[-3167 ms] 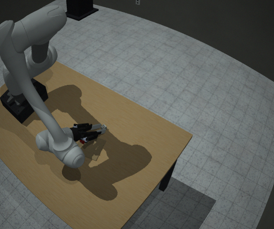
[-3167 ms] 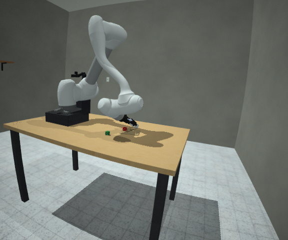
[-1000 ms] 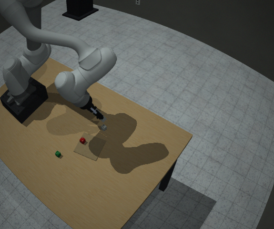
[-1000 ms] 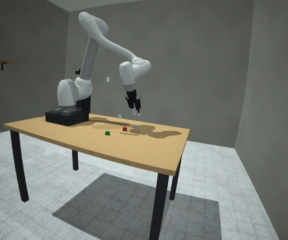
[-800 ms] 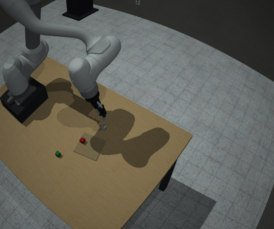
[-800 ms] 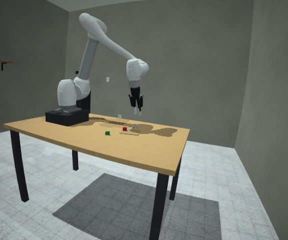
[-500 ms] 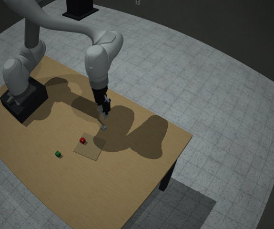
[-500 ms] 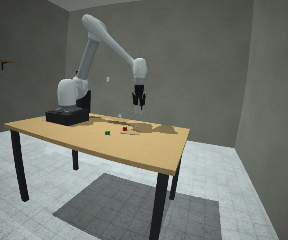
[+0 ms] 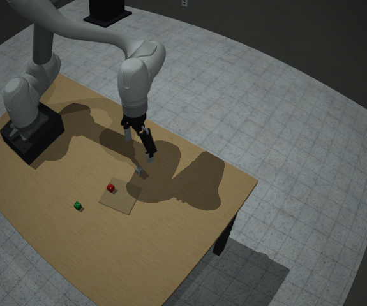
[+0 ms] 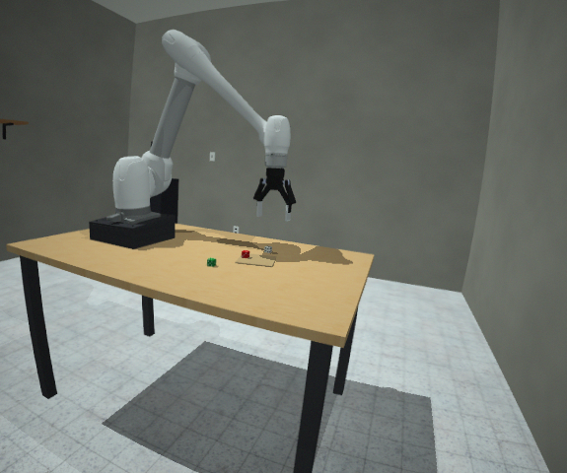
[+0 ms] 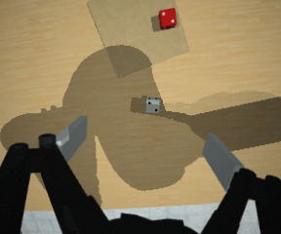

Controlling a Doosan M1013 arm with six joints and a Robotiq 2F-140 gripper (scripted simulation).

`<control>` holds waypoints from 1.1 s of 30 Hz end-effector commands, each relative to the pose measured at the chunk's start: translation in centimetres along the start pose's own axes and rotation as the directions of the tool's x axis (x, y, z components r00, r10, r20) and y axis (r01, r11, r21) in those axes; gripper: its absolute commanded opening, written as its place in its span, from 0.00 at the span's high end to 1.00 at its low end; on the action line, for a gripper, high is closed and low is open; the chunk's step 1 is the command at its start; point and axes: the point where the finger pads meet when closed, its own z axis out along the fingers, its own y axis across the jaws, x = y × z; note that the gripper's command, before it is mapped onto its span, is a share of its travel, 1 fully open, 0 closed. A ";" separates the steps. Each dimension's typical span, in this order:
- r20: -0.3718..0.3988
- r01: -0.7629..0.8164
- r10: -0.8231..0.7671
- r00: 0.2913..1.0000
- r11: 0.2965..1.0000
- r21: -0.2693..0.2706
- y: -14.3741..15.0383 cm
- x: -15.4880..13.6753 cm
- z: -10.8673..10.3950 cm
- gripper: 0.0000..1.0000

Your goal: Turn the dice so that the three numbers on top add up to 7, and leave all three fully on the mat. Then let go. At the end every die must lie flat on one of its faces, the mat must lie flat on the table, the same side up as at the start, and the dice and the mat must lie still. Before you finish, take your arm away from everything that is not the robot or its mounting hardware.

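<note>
My gripper (image 9: 139,150) (image 10: 273,216) (image 11: 146,136) is wide open and empty, high above the table near the white die. The white die (image 9: 138,170) (image 10: 268,249) (image 11: 152,105) lies on the table beside the mat; its upper face seems to show two pips in the wrist view. The red die (image 9: 110,187) (image 10: 245,253) (image 11: 168,19) sits on the mat (image 9: 120,201) (image 10: 255,262) (image 11: 116,29) near one edge, with two pips on its upper face. The green die (image 9: 77,205) (image 10: 211,262) lies on the table off the mat; its upper number is too small to tell.
The wooden table (image 9: 173,237) (image 10: 171,275) carries the black robot base (image 9: 31,141) (image 10: 131,233) at its far left end. The arm's shadow falls across part of the mat and around the white die. The table's back edge lies beyond the white die.
</note>
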 end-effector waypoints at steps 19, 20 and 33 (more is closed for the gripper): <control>0.006 0.670 -0.670 0.742 0.742 -0.017 0.5 0.2 1.8 0.00; 0.008 0.714 -0.714 0.700 0.700 -0.017 0.5 0.2 1.9 0.00; 0.021 0.962 -0.962 0.272 0.272 -0.012 0.8 0.4 3.0 0.00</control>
